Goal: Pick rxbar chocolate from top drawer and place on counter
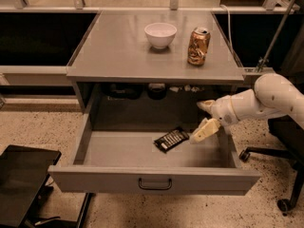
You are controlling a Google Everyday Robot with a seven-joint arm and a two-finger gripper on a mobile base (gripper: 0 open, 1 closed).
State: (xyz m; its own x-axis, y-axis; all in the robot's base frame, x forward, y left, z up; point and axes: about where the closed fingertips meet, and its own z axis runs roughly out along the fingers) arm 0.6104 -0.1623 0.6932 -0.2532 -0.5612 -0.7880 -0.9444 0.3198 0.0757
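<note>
The rxbar chocolate [171, 139], a flat black bar with pale lettering, lies slantwise on the floor of the open top drawer [152, 180], right of its middle. My gripper [205, 118] is open and empty on the white arm that reaches in from the right. It hangs inside the drawer just right of the bar. The lower fingertip is close to the bar's right end without touching it. The counter [118, 51] is the grey tabletop above the drawer.
A white bowl [160, 34] stands near the middle of the counter and a copper-gold can [198, 46] at its front right. A black flat panel [21, 182] sits on the floor at the lower left. An office chair base [278, 175] stands at the right.
</note>
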